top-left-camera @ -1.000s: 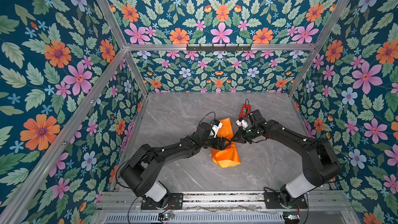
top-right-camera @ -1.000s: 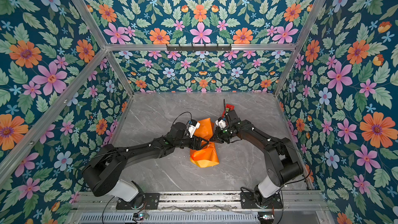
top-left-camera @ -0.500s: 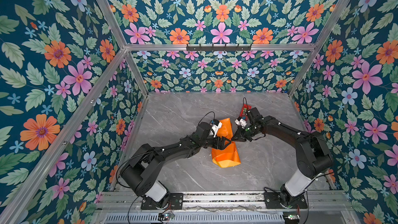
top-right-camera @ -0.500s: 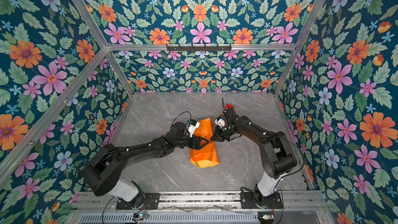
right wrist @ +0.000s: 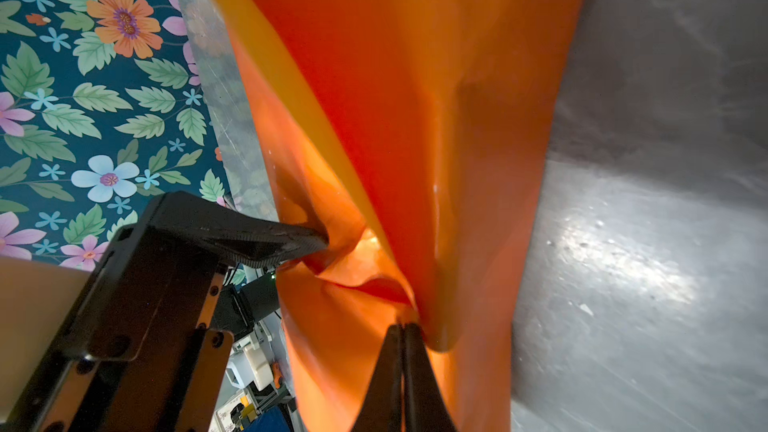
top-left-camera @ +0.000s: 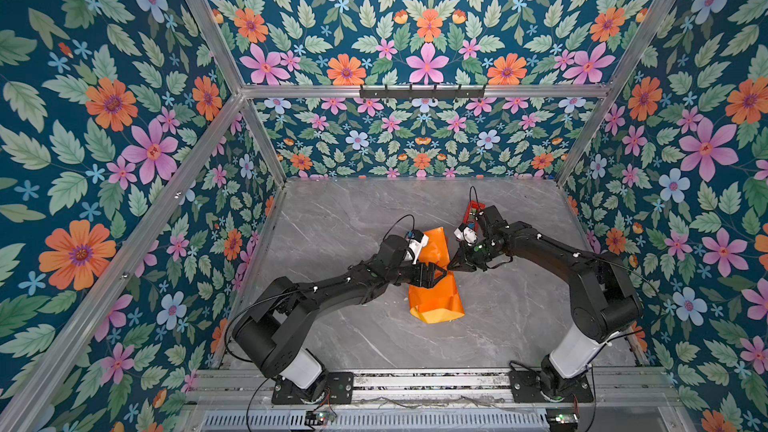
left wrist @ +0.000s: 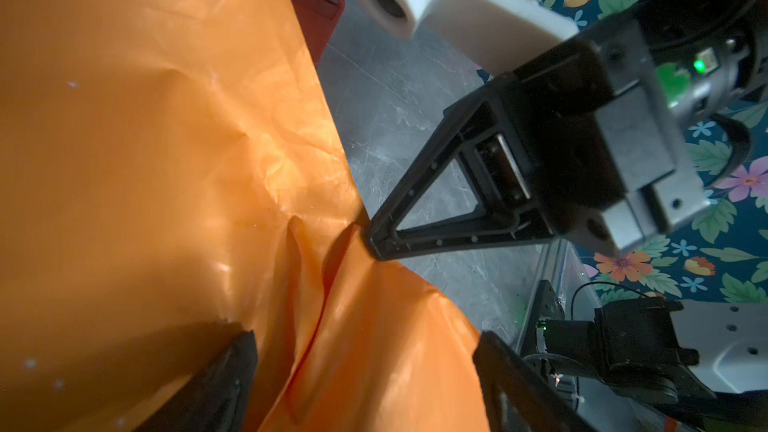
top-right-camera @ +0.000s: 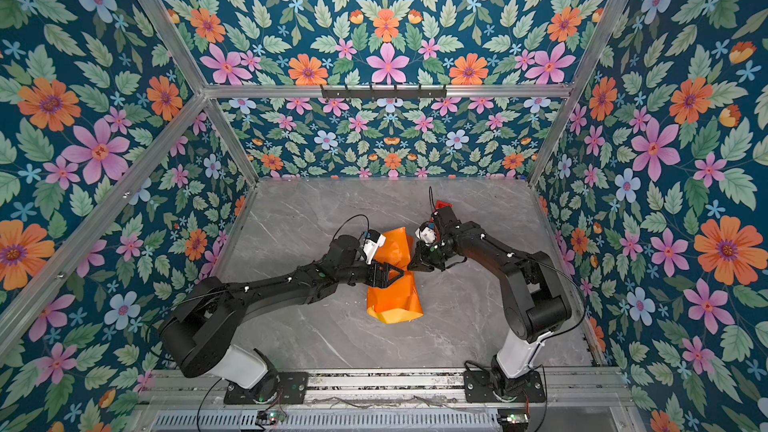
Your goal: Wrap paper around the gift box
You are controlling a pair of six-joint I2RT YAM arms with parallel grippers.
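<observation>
glossy orange paper [top-left-camera: 434, 299], creased, folded over

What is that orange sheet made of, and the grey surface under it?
The orange sheet looks like thin glossy paper or film: it holds creases, throws highlights, and shows a duller yellow reverse. The grey tabletop looks like marble, white-veined with a soft sheen, though printed laminate would look alike.
</observation>
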